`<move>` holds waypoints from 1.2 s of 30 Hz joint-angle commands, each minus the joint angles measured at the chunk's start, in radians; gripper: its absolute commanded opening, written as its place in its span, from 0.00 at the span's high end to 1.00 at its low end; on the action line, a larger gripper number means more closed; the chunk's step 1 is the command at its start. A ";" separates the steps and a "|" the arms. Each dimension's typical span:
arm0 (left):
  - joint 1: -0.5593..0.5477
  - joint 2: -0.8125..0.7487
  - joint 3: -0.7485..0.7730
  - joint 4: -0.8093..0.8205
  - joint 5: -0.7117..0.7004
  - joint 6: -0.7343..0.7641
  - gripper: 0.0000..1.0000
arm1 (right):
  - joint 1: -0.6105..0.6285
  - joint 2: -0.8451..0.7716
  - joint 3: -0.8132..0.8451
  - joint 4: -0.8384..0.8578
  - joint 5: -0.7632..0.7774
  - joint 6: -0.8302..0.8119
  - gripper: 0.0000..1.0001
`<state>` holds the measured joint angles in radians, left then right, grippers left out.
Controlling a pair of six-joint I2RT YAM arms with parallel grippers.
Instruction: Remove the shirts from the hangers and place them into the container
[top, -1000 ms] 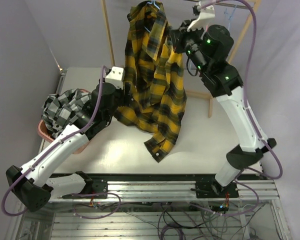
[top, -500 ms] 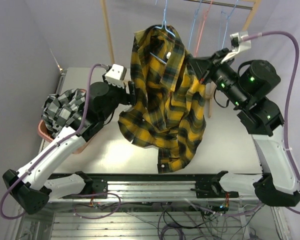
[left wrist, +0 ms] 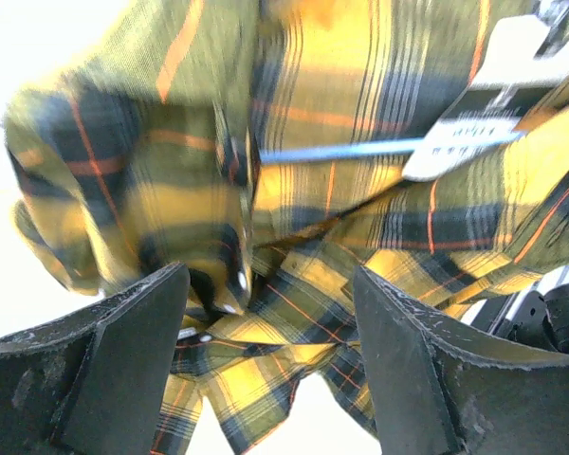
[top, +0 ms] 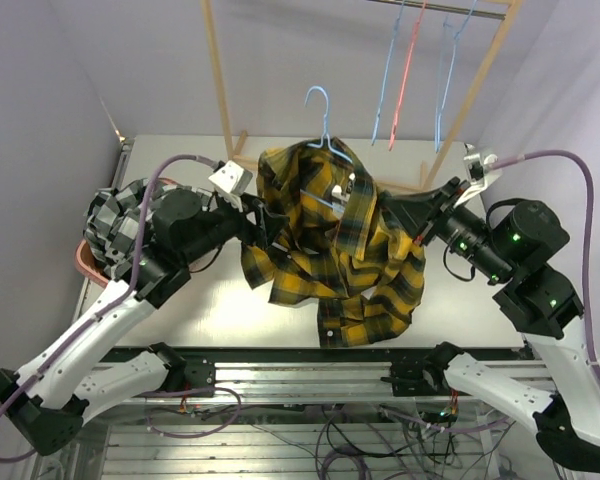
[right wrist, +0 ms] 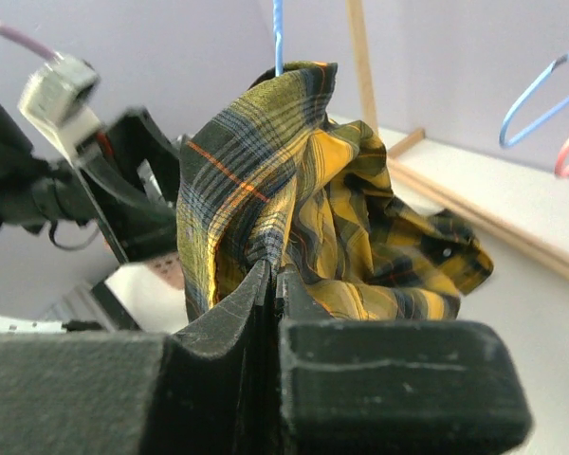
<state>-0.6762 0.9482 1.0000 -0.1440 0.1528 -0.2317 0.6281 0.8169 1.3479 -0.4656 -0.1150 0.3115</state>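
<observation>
The yellow-and-black plaid shirt (top: 330, 245) is bunched above the table, still on a light blue hanger (top: 321, 108) whose hook hangs free below the rack rod. My right gripper (top: 402, 216) is shut on a fold of its right side; the pinch shows in the right wrist view (right wrist: 275, 270). My left gripper (top: 264, 221) stands open against the shirt's left edge, and plaid cloth (left wrist: 294, 237) and the blue hanger wire (left wrist: 341, 150) fill the view beyond its spread fingers (left wrist: 133, 351). The black-and-white checked shirt (top: 118, 215) lies in the salmon-pink container (top: 86, 262) at the left.
Three empty wire hangers, two light blue (top: 385, 85) (top: 444, 75) and one pink-red (top: 408, 70), hang from the rod of the light wooden rack (top: 218, 75) behind the table. A white tag (left wrist: 474, 123) hangs inside the shirt's collar.
The plaid shirt and its hanger have come off the rod and dropped towards the table. My right arm swung down and right with it. My left gripper rose beside it and opened wider.
</observation>
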 commanded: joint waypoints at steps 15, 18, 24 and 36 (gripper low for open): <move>-0.003 -0.009 0.209 -0.316 -0.181 0.310 0.26 | -0.001 -0.094 -0.028 -0.018 -0.165 0.090 1.00; -0.004 -0.018 0.175 -0.289 -0.177 0.311 0.26 | -0.001 -0.095 -0.017 -0.022 -0.196 0.097 1.00; -0.004 0.000 0.142 -0.233 -0.143 0.300 0.25 | 0.000 -0.097 -0.029 0.006 -0.283 0.138 1.00; -0.005 0.013 0.043 -0.048 -0.165 0.284 0.41 | 0.000 -0.097 -0.051 0.060 -0.405 0.232 1.00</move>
<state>-0.6762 0.9764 1.0874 -0.3145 0.0029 0.0555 0.6266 0.7319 1.2949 -0.4988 -0.4244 0.4801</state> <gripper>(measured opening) 0.634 0.024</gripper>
